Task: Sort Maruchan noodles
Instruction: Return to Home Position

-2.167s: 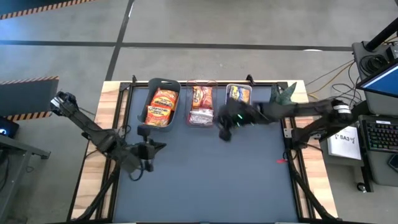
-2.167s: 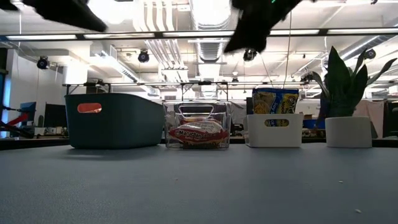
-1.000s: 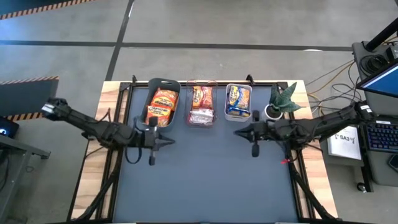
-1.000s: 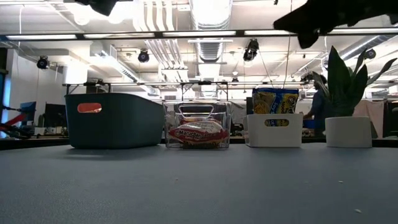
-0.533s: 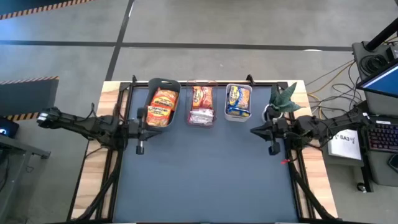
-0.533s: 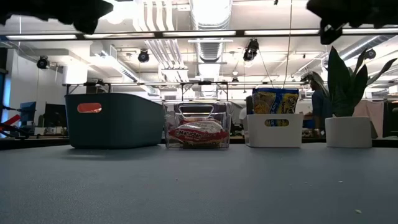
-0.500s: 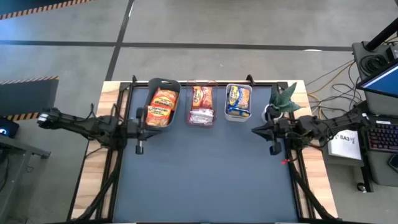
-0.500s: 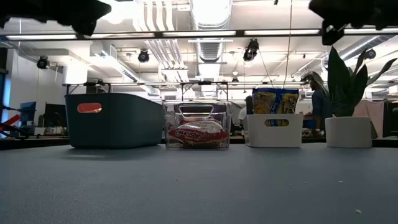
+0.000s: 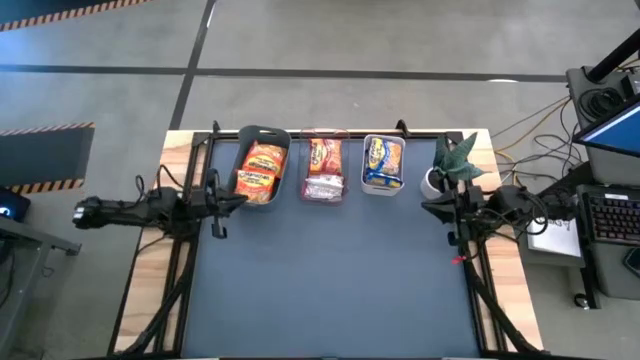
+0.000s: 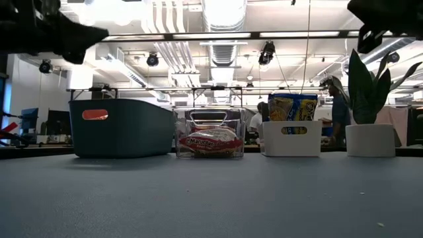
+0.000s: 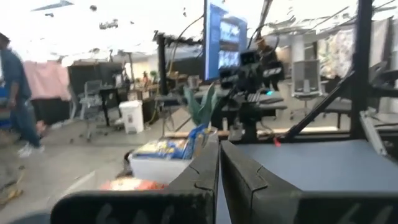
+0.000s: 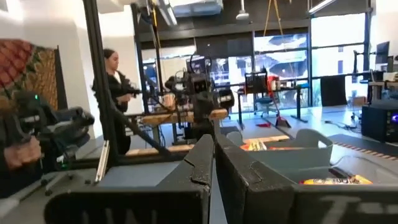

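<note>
Orange packets (image 9: pixel 260 172) fill the teal bin (image 9: pixel 262 130), red-and-white packets (image 9: pixel 323 168) sit in the clear bin (image 9: pixel 324 133) and yellow-and-blue packets (image 9: pixel 382 160) in the white bin (image 9: pixel 380 189), so I reckon the sorting's done and this is just the park-the-arms bit. My left gripper (image 9: pixel 236 200) hangs just beside the teal bin and my right gripper (image 9: pixel 430 207) near the potted plant (image 9: pixel 452 160), both with fingers pressed together on nothing. Next I'd fold each arm back toward its own side. The plant and the teal bin are the only things close enough to clip. A person (image 12: pixel 116 87) stands beyond the table.
</note>
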`<state>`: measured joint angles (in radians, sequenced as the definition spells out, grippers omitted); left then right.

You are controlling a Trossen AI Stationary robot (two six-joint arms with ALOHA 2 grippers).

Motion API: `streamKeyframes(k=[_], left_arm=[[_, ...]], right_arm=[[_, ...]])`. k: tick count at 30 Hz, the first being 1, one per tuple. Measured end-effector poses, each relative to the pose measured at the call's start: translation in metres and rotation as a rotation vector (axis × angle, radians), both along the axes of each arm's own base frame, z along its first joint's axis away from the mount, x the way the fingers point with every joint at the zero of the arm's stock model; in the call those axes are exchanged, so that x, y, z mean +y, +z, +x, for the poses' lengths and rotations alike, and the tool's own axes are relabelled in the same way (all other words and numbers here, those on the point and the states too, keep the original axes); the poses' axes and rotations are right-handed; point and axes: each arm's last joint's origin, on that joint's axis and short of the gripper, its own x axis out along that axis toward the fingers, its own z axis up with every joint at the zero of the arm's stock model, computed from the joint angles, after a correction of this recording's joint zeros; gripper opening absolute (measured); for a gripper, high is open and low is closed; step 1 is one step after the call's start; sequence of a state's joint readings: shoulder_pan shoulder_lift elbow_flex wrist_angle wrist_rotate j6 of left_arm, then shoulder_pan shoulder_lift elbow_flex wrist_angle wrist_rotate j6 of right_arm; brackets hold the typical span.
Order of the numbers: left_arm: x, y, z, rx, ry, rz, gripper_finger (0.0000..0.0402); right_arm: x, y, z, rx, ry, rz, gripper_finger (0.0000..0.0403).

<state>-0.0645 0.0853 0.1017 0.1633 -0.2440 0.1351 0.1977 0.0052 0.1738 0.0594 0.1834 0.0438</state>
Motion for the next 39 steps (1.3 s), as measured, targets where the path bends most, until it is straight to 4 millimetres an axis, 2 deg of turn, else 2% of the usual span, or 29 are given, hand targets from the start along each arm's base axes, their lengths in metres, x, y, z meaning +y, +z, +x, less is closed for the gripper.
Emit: streamKeyframes(k=[4, 8, 13, 19, 24, 28, 33, 39], left_arm=[[0.003, -0.007, -0.006, 0.043, 0.019, -0.048, 0.0], [0.003, -0.018, -0.003, 0.102, 0.014, -0.068, 0.0], [0.002, -0.035, 0.001, 0.092, 0.004, -0.103, 0.0], [0.002, -0.036, 0.002, 0.106, -0.011, -0.088, 0.0], [0.002, -0.037, 0.003, 0.134, 0.001, -0.036, 0.0], [0.002, -0.038, 0.004, 0.15, 0.001, -0.054, 0.0], [0.002, -0.04, 0.006, 0.143, -0.014, -0.222, 0.0], [0.002, -0.041, 0.007, 0.16, -0.01, -0.232, 0.0]], right_arm=[[-0.001, -0.002, 0.001, 0.006, -0.018, -0.006, 0.0009], [-0.001, -0.011, 0.004, 0.026, -0.038, -0.032, 0.0009], [-0.003, -0.026, 0.01, 0.013, -0.064, -0.005, 0.0009], [-0.003, -0.041, 0.014, 0.025, -0.053, -0.052, 0.0009], [-0.002, -0.039, 0.014, 0.0, -0.031, -0.201, 0.0009], [-0.003, -0.04, 0.015, 0.019, -0.074, -0.254, 0.0009], [-0.005, -0.049, 0.016, 0.119, -0.116, -0.154, 0.0009], [-0.005, -0.058, 0.018, 0.206, -0.09, 0.041, 0.0009]])
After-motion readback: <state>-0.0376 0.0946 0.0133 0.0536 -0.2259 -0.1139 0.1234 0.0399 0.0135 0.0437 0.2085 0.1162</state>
